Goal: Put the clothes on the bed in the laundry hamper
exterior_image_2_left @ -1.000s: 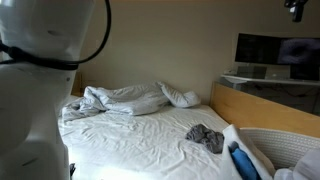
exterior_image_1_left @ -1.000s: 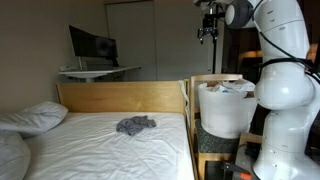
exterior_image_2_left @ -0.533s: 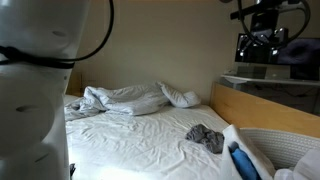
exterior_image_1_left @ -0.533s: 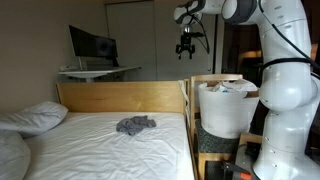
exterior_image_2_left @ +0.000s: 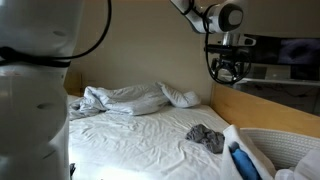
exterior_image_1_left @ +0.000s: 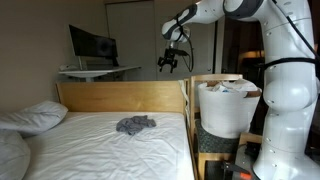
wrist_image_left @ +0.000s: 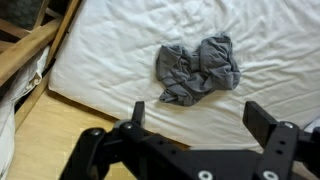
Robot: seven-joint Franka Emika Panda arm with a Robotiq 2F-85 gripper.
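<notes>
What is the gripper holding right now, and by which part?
Nothing. The gripper hangs open in the air above the bed, and the grey garment lies loose on it, untouched.

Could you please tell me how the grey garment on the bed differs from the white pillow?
The grey garment is dark, while the pillow is white. The garment lies crumpled and low; the pillow is plump and rounded. The garment is much smaller than the pillow. Both are soft and rest on the bed.
</notes>
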